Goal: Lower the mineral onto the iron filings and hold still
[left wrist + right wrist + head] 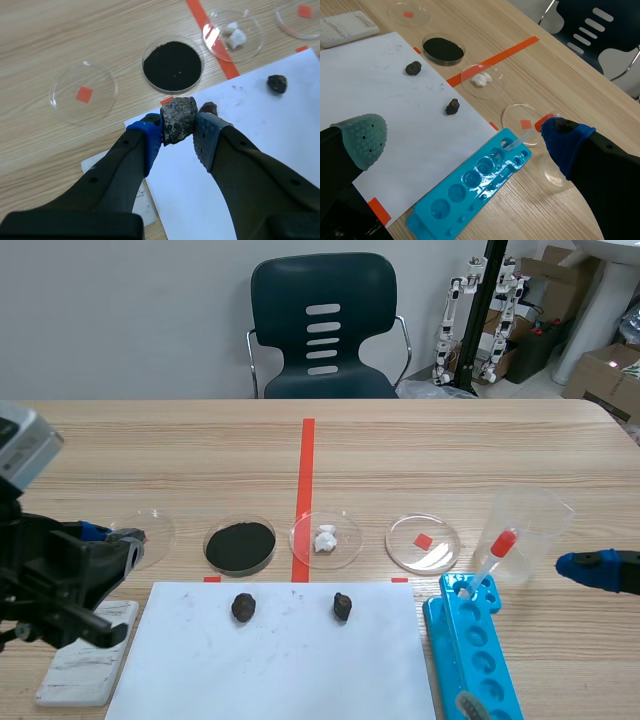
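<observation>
My left gripper [178,131] is shut on a grey speckled mineral [178,120], held by the far-left corner of the white paper [250,150]. The petri dish of black iron filings [172,66] lies ahead of it on the table, apart from the mineral. In the scene view this gripper [118,545] hangs at the left, beside the filings dish [240,546]. Two dark rocks [243,607] [342,606] lie on the paper [270,660]. My right gripper [465,140] stands open and holds nothing, at the right by the beaker [527,530].
A dish with a red square [145,535] sits left of the filings. Right of them are a dish with white chunks [326,538] and another red-square dish [423,543]. A blue well tray [470,655], a pipette [490,562] and a white tile [85,665] lie near the front.
</observation>
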Robot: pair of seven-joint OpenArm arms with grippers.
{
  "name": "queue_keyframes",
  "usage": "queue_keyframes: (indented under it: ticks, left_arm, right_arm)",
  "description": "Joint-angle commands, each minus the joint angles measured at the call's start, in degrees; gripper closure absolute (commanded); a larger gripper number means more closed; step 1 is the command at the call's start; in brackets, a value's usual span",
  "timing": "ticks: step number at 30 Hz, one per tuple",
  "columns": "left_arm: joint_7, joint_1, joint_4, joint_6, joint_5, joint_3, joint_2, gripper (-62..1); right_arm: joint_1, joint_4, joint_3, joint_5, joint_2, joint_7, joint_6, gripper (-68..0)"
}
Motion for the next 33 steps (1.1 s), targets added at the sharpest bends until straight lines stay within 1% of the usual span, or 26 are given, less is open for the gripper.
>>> queue_keyframes:
  ticks: [1, 6, 11, 14, 17, 20, 24, 28, 33]
  left_arm:
    - [1.86, -2.75, -1.64, 2.62, -0.15, 2.38, -0.02, -14.3]
    - [9.57, -13.94, -8.15, 11.58, 0.04, 11.74, -0.02, -14.3]
    - [14.27, -25.68, -15.08, 20.17, 0.02, 21.42, 0.66, -14.3]
    - [16.61, -32.09, -20.37, 23.52, 0.00, 24.87, 2.29, -14.3]
    - [18.38, -37.35, -25.73, 26.27, 0.04, 26.58, 4.07, -14.3]
    - [19.96, -42.01, -30.95, 28.09, 0.07, 27.30, 5.75, -14.3]
    - [21.40, -47.28, -37.81, 29.20, 0.22, 27.76, 7.63, -14.3]
    - [22.99, -51.47, -44.15, 29.42, 0.26, 27.82, 9.25, -14.3]
    - [23.28, -55.06, -50.66, 29.40, 0.52, 27.82, 10.88, -14.3]
  right_arm:
    - [0.17, 0.55, 0.50, 0.44, 0.26, 0.70, -0.02, -65.5]
    - [0.17, 0.55, 0.50, 0.44, 0.26, 0.70, -0.02, -65.5]
    - [0.17, 0.55, 0.50, 0.44, 0.26, 0.70, -0.02, -65.5]
    - [0.17, 0.55, 0.50, 0.44, 0.26, 0.70, -0.02, -65.5]
    - [0.17, 0.55, 0.50, 0.44, 0.26, 0.70, -0.02, -65.5]
    - [0.17, 0.55, 0.50, 0.44, 0.26, 0.70, -0.02, -65.5]
    - [0.17, 0.55, 0.50, 0.44, 0.26, 0.70, -0.02, -65.5]
    - [0.17, 0.55, 0.50, 0.44, 0.26, 0.70, -0.02, -65.5]
    - [0.17, 0.55, 0.50, 0.44, 0.26, 0.70, -0.02, -65.5]
